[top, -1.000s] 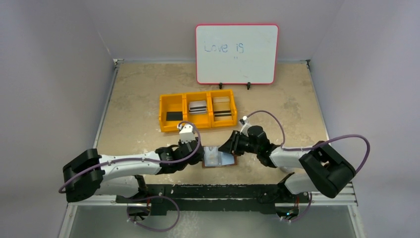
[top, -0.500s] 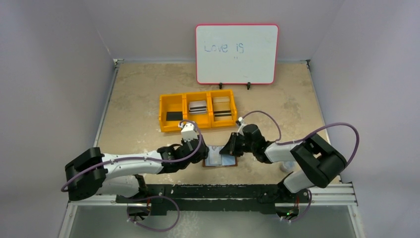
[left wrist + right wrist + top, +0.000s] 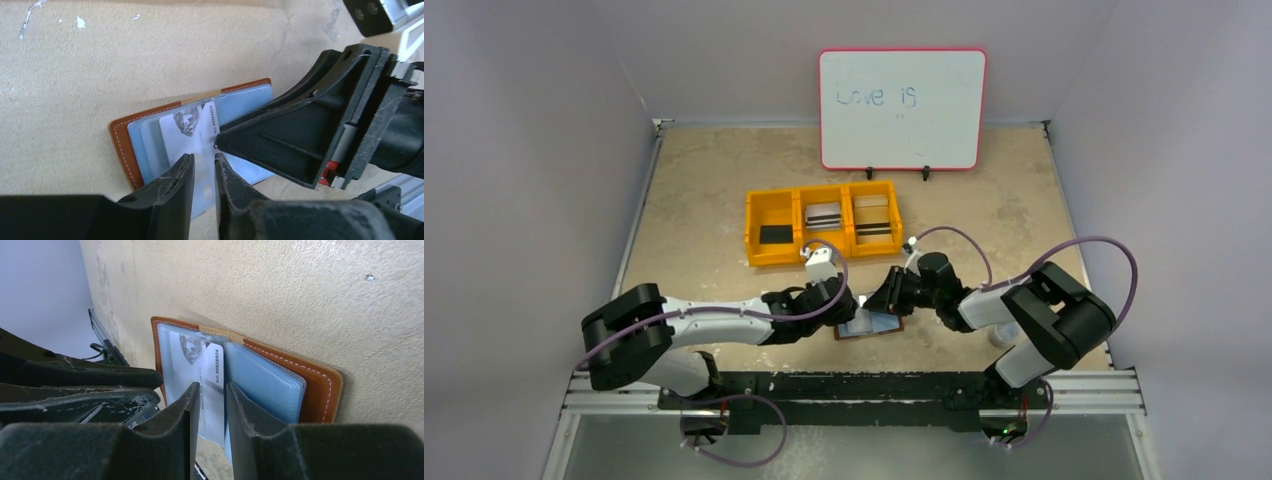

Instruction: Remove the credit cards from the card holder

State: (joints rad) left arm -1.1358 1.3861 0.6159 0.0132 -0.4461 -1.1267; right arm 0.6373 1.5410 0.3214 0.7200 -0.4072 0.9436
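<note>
Your left pincer (image 3: 202, 159) has joined the right pincer (image 3: 212, 387) over the brown leather card holder (image 3: 120, 145). Both, nearly closed, straddle its white plastic card (image 3: 180, 140); grip unclear, extraction likely next.

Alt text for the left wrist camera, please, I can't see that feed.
The left gripper, fingers nearly closed, sits over the near end of a white credit card in the clear sleeve of the open brown card holder. The right gripper reaches in from the right, its tip at the card's edge. Whether either grips the card is unclear.

Pale card (image 3: 192, 137) partly behind jaws, seemingly
</note>
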